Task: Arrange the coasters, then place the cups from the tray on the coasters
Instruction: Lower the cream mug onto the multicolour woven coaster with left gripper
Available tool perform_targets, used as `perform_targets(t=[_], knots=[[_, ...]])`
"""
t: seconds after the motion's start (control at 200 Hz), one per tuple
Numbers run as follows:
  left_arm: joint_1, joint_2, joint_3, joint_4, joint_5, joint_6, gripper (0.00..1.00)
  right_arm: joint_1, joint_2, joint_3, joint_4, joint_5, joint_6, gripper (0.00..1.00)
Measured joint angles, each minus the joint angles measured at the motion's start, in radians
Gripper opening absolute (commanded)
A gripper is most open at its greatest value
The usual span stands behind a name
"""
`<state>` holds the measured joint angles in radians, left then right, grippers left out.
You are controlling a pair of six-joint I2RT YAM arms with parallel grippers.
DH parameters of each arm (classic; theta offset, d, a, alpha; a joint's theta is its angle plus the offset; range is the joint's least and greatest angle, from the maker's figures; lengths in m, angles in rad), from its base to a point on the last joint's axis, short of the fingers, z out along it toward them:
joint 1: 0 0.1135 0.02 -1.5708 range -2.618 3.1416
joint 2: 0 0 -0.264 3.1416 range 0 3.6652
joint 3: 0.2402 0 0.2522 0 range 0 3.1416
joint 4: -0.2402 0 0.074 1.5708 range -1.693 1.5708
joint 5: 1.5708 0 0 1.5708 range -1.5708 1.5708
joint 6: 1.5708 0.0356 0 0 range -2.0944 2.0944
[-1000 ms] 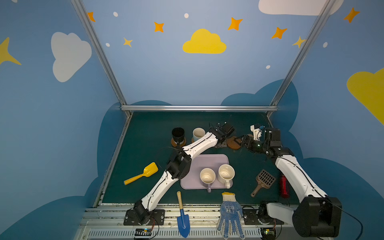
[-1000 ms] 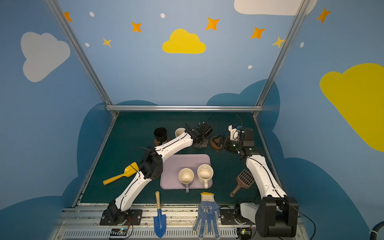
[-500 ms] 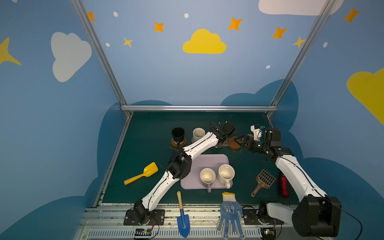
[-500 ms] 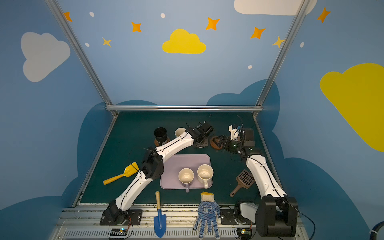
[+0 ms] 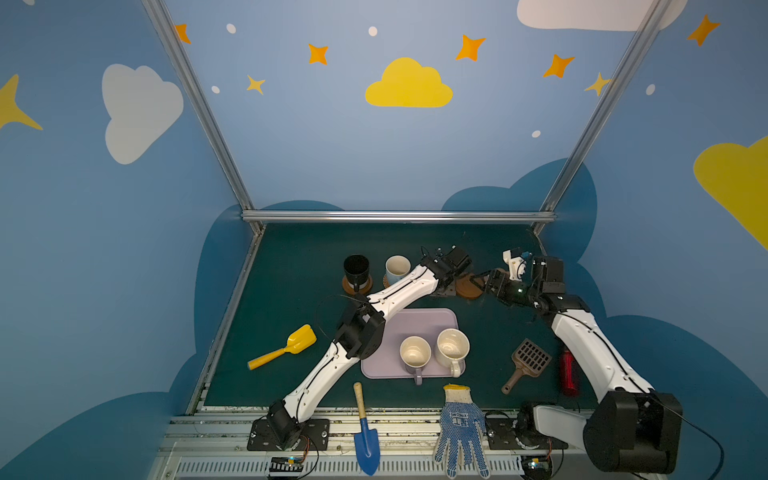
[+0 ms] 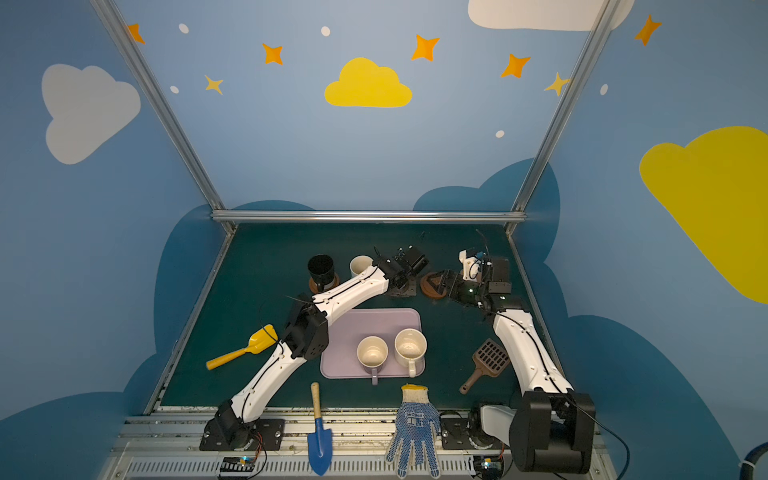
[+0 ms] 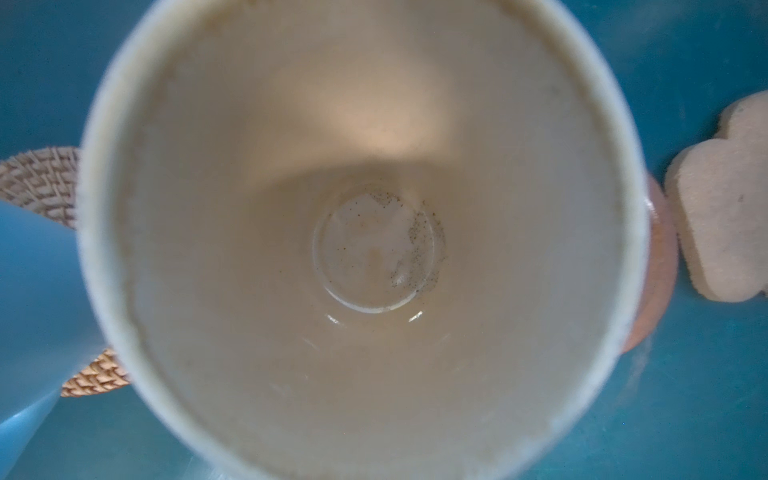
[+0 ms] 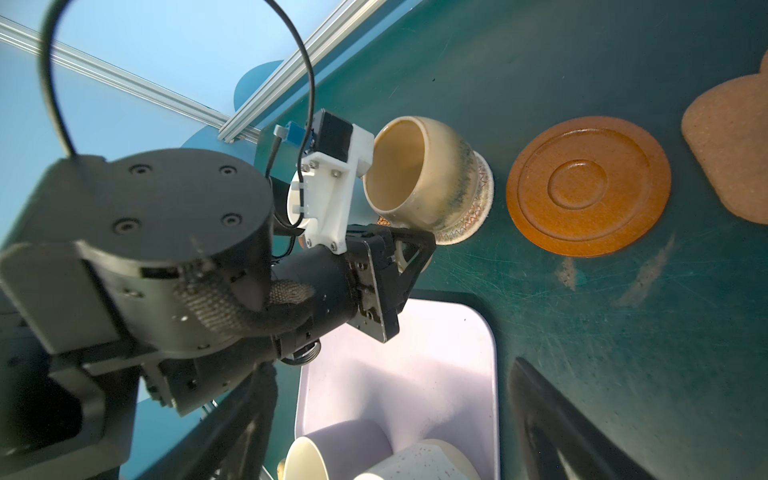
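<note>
On the far side of the green table (image 5: 291,291), your left gripper (image 8: 409,249) is clamped on the handle of the tan-yellow mug (image 8: 419,178), which stands on the pale woven coaster (image 8: 478,208). The left wrist view looks straight down into that mug, and you can see only a few dark specks on its bottom. Just beside it lies the dark-brown disc (image 8: 588,187) with nothing on it, and past that the cloud-shaped coaster (image 8: 731,149), equally bare. Your right gripper (image 6: 438,284) sits by that bare disc with its jaws wide apart and nothing between them; it is well above the table and does not touch the disc. Further left in both top views, the black mug (image 5: 356,268) stands on the other brown disc (image 5: 368,286), and the light blue mug (image 5: 397,268) stands on the rattan coaster (image 7: 95,380). Nearer you, the tray (image 5: 415,324) holds two mugs side by side by its near edge: the lavender mug (image 5: 413,353) and the speckled cream mug (image 5: 452,347), both upright, handles pointing toward you
</note>
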<state>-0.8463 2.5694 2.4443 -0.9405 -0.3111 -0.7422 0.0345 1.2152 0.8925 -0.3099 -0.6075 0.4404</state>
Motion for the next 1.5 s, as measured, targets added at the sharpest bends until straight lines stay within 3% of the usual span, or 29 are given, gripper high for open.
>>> perform_targets(t=[1.392, 1.497], knots=[[-0.006, -0.004, -0.026, 0.021, -0.045, 0.031, 0.04, -0.013, 0.017, -0.012, 0.015, -0.008, 0.001, 0.87], [-0.007, -0.005, -0.027, 0.022, -0.044, 0.032, 0.09, -0.013, 0.018, -0.012, 0.016, -0.009, 0.002, 0.87]])
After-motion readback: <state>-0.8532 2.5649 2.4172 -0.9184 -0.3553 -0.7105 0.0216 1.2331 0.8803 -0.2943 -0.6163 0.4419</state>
